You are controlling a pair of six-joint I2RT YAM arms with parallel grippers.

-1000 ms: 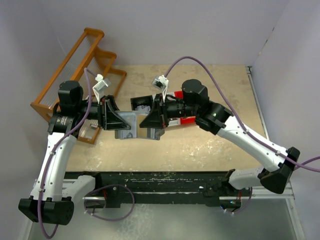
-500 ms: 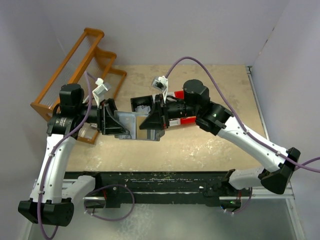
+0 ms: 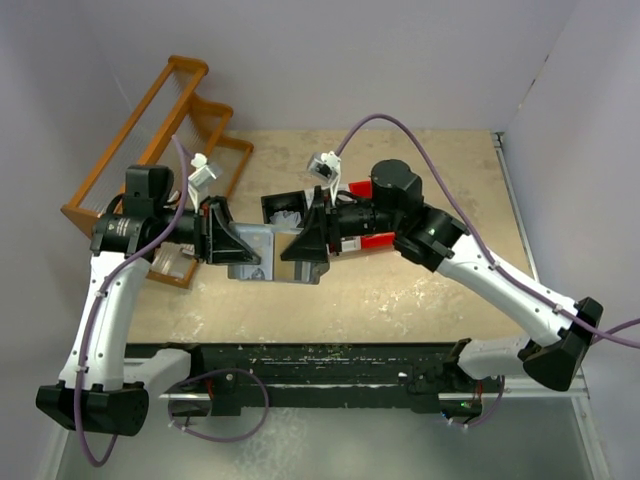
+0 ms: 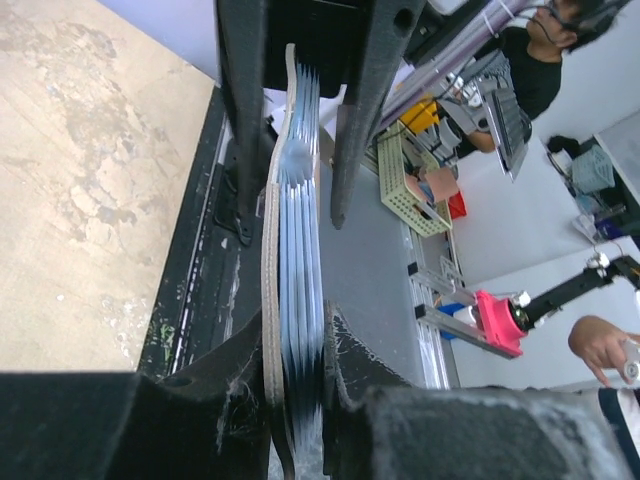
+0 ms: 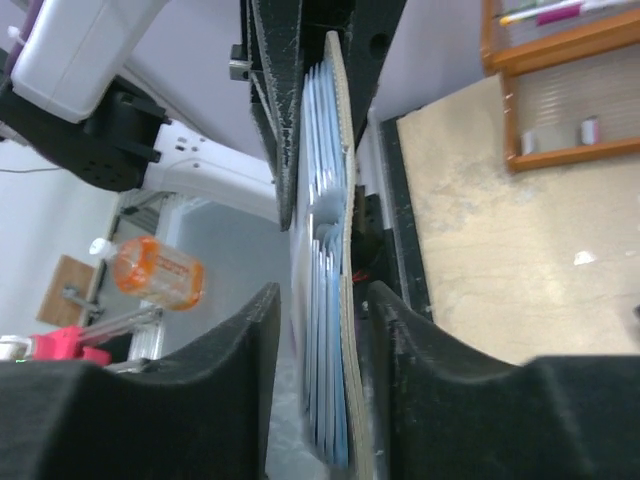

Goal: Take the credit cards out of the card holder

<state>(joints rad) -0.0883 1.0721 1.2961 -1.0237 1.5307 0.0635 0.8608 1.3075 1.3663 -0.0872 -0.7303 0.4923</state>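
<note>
- Hanging over the middle of the table (image 3: 420,300), the holder (image 3: 268,252) is held flat between the two grippers, clear of the surface.
- Inside it the cards (image 4: 302,240) show as a tight stack of pale blue edges. None looks pulled free, so I judge that removal has not yet begun and every card is left to take out.
- On one end, the left gripper (image 4: 296,340) has its jaws clamped on the holder.
- At the other end, the right gripper (image 5: 325,300) has a jaw on either side of the holder, with a sliver of light on one side. They are not gripping it.
- Just behind the holder, toward the far edge, lies a black box (image 3: 285,205). A red item (image 3: 368,240) shows under the right arm.
- At the far-left corner stands a wooden rack (image 3: 150,130).
- With both grippers crowding the holder's ends, there is little room to reach a card. I judge one gripper must back away first, which risks the holder sagging or dropping.
</note>
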